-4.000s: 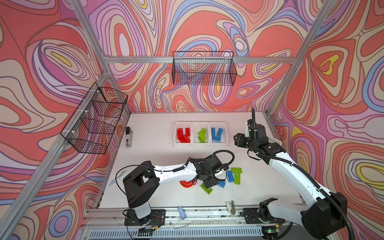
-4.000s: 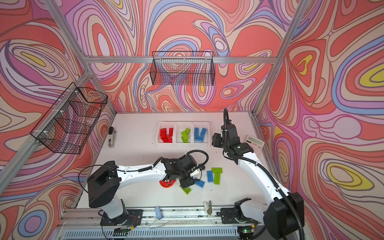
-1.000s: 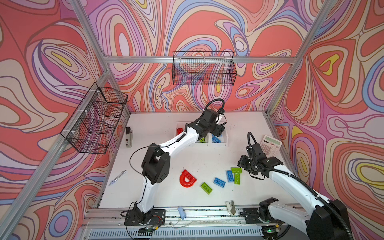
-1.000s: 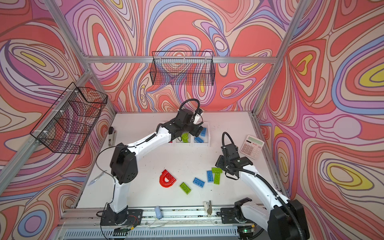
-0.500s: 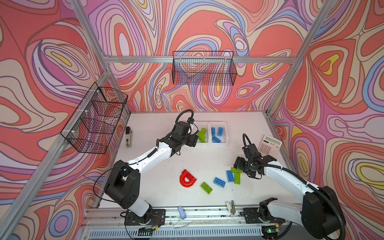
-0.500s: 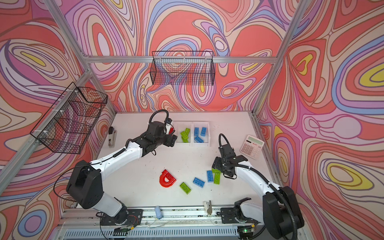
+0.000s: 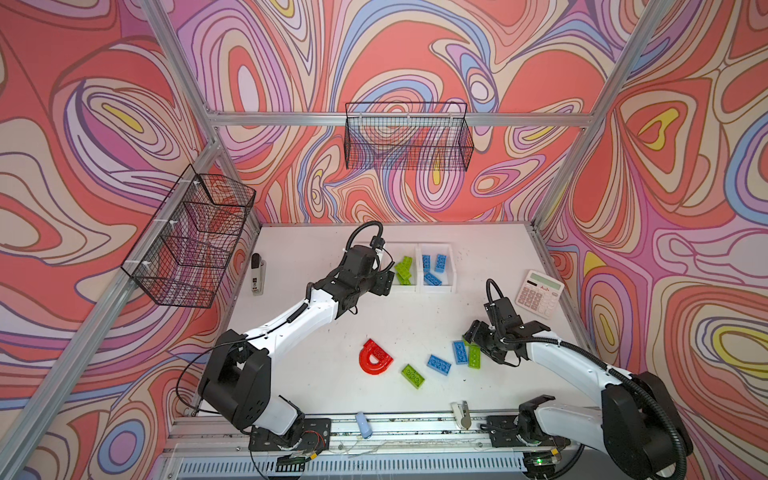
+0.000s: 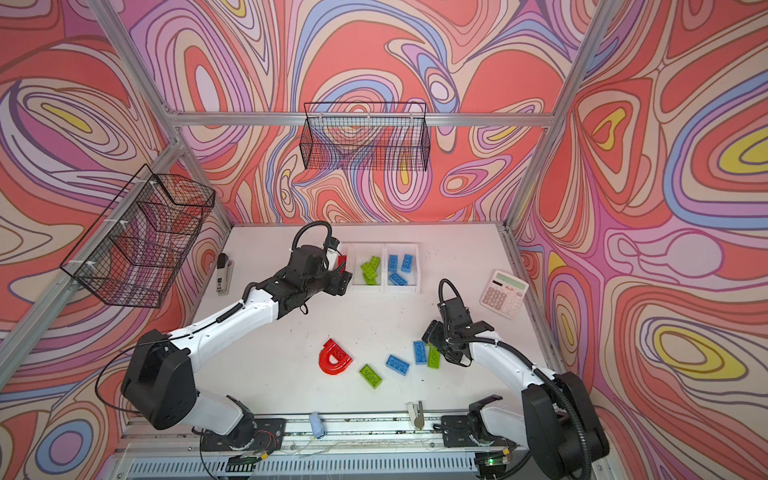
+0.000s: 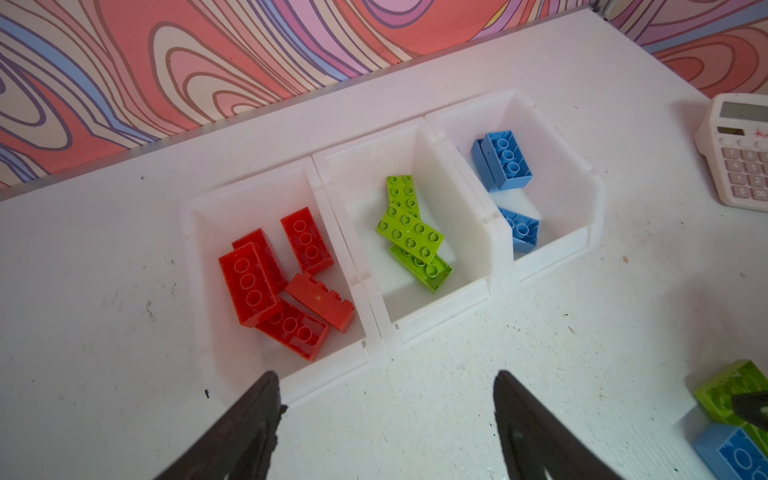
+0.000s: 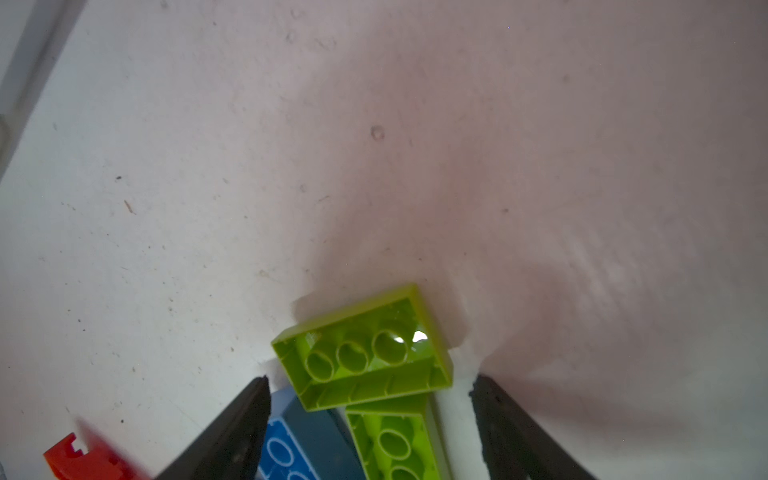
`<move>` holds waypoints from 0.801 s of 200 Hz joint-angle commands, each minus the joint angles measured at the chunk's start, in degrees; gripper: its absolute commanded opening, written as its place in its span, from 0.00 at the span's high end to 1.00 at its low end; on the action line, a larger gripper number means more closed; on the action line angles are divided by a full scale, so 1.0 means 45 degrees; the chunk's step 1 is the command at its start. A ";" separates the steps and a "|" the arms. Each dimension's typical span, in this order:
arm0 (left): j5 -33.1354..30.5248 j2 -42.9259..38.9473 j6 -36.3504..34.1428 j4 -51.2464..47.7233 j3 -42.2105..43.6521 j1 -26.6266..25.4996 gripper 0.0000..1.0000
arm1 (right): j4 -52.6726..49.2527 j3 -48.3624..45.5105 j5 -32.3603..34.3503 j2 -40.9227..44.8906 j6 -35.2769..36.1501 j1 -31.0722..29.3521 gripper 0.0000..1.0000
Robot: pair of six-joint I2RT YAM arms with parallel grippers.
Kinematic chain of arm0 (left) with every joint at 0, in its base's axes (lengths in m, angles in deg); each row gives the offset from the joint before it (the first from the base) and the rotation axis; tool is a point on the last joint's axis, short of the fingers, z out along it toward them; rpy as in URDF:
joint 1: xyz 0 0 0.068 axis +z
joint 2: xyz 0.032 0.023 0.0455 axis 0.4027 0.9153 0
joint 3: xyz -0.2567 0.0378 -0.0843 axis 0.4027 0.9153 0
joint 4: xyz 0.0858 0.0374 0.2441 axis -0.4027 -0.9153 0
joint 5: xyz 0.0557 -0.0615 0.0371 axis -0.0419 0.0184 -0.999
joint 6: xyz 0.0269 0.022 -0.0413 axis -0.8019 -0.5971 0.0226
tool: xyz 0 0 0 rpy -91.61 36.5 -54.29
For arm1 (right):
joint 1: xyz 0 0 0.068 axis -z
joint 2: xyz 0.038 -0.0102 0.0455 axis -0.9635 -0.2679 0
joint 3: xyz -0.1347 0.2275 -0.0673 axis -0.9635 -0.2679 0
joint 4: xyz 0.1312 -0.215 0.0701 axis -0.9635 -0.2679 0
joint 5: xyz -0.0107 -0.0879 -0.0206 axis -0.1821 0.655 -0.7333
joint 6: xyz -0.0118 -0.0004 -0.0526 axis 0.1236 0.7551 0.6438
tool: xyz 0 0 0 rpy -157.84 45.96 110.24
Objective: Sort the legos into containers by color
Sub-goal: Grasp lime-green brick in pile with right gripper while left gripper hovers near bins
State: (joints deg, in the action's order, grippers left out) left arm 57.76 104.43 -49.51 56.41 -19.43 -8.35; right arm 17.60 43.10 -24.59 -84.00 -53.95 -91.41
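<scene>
Tabletop, both top views: loose legos [image 7: 474,356] lay on the white table [image 7: 299,245], nearest the right gripper [image 7: 478,345]; containers [image 8: 402,289] sat side by side at the back.
Left wrist: left gripper [image 9: 386,374] gaped empty before the containers.
Right wrist: green brick [image 10: 365,357], underside up, long axis spanning between the spread, empty fingers [image 10: 249,415].

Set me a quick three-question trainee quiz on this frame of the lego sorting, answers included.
1. True or false: the left gripper holds a red brick.
2. The middle container holds which colour? A red, B green, C blue.
3. Fill in: the loose red piece on the table is shaped like an ____.
Key: 1 false, it is open and empty; 2 B; 3 arch.
</scene>
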 commanded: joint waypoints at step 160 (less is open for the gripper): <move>-0.0385 -0.1895 0.0073 -0.0731 0.1181 0.0062 0.18 | -0.0680 0.3096 0.2635 -0.3052 0.1063 -0.1282 0.27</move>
State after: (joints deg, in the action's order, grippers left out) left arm 55.11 94.94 -49.55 53.33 -13.62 -8.35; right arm 20.20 57.88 -18.47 -101.46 -50.19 -96.79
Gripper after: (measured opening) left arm 0.820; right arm 0.740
